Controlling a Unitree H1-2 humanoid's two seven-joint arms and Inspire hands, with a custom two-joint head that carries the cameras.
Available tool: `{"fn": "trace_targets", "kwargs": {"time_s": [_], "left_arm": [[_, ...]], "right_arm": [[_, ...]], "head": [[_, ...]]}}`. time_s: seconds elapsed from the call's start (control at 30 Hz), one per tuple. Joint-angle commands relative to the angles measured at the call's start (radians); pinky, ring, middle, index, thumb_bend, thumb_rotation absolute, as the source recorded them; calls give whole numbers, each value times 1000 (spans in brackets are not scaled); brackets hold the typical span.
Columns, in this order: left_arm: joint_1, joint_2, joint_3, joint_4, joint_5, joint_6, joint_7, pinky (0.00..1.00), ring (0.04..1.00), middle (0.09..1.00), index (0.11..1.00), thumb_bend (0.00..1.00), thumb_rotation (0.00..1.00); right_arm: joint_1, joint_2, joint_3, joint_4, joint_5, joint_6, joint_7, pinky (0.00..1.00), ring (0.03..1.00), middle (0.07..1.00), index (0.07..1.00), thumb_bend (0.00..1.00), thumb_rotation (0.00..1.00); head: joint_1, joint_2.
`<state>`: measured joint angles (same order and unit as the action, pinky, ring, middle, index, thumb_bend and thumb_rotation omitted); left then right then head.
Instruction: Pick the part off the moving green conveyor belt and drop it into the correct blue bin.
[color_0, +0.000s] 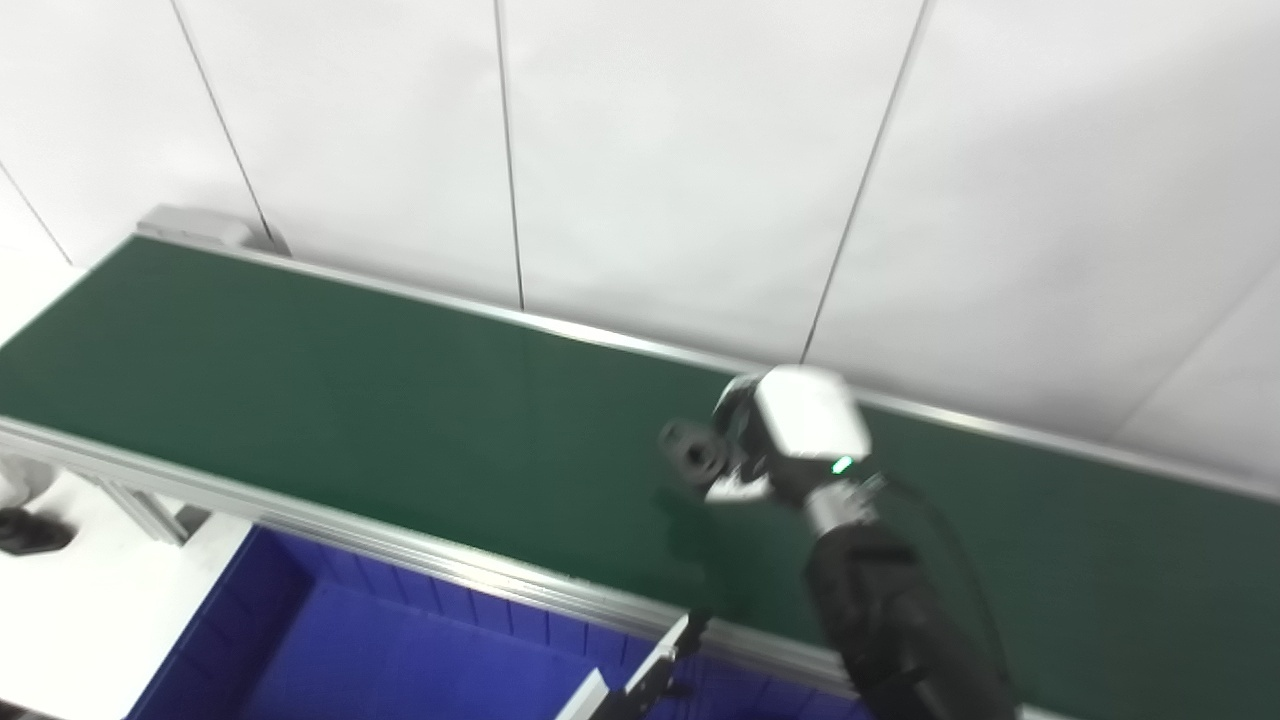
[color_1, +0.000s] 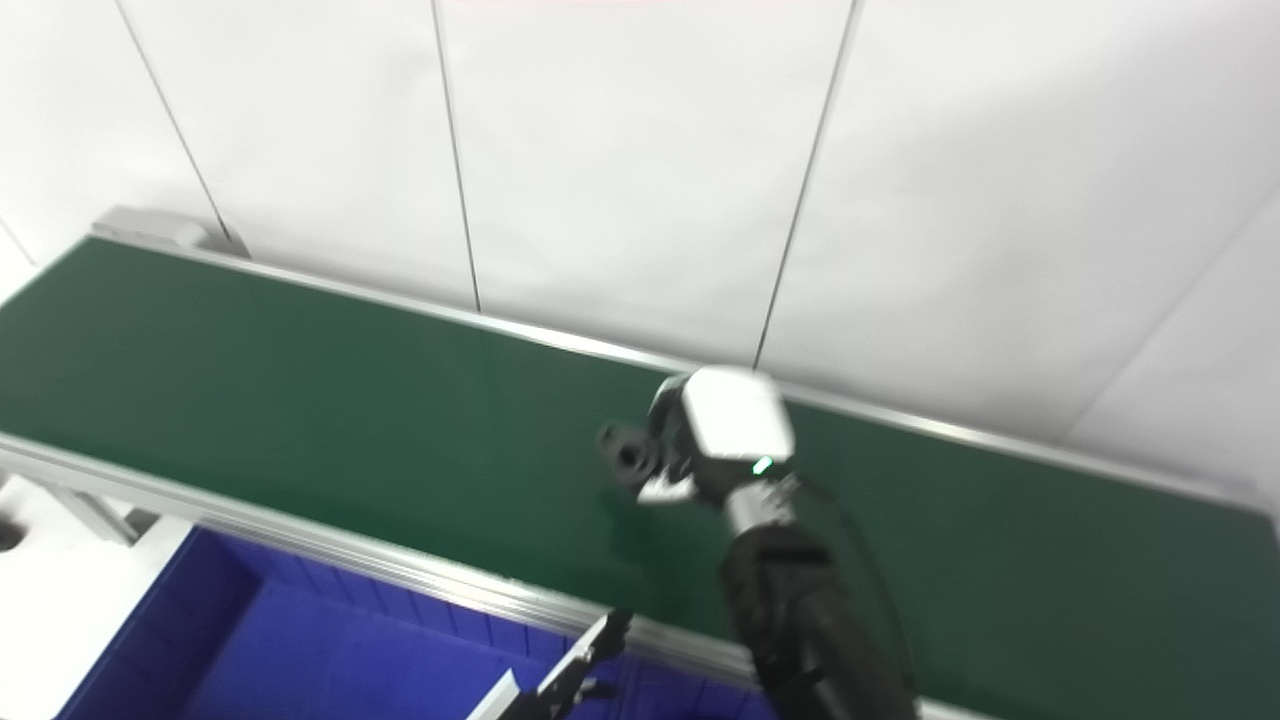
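Part (color_0: 692, 455) is found at the fingertip side of the right hand (color_0: 775, 440), a small dark cylindrical piece with an open bore turned toward the cameras, seen over the middle of the green conveyor belt (color_0: 350, 400). It is placed to the hand's left in both views, held by the fingers; how fully it is clamped cannot be told, as that side of the hand is blurred and partly hidden by the white back shell. A faint shadow is seen on the belt below, so the part is judged to be lifted well clear of the surface. Its long axis is judged to run more nearly along the belt. The left hand (color_0: 640, 680) is seen only as a sliver at the bottom edge, over the blue bin (color_0: 330, 640), and its state cannot be told. The right hand is plainly the nearer. The bin is located below the belt's near rail, toward the robot and to the left of the part
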<state>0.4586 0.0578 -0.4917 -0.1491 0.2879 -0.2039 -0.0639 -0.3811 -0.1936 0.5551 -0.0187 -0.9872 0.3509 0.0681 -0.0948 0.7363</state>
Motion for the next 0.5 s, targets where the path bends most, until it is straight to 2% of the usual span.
{"fn": "trace_targets", "kwargs": {"time_s": [0.0, 0.1, 0.23, 0.43, 0.47], "left_arm": [[18, -89, -38, -45, -49, -16, 8, 942, 995, 1000, 1000, 898, 836], [19, -74, -8, -61, -116, 0, -9, 983, 1000, 1000, 1000, 896, 875], [21, -47, 14, -87, -157, 18, -25, 1000, 1000, 1000, 1000, 900, 907], [21, -15, 48, -128, -194, 55, -47, 1000, 1000, 1000, 1000, 890, 928], [21, -9, 56, -139, -194, 62, -50, 1000, 1000, 1000, 1000, 884, 933]], "right_arm": [[56, -22, -25, -134, -41, 25, 27, 142, 210, 292, 481, 502, 150], [160, -43, -54, -255, -75, 28, 54, 127, 190, 278, 481, 503, 149], [308, -50, -95, -392, -130, 23, 94, 126, 184, 271, 482, 504, 147], [494, -30, -138, -553, -212, -5, 126, 109, 164, 250, 482, 507, 139], [522, -24, -145, -580, -229, -6, 141, 106, 161, 247, 483, 507, 138]], "head": [[-26, 3], [-89, 14], [-135, 24], [-191, 47], [-211, 64]]}}
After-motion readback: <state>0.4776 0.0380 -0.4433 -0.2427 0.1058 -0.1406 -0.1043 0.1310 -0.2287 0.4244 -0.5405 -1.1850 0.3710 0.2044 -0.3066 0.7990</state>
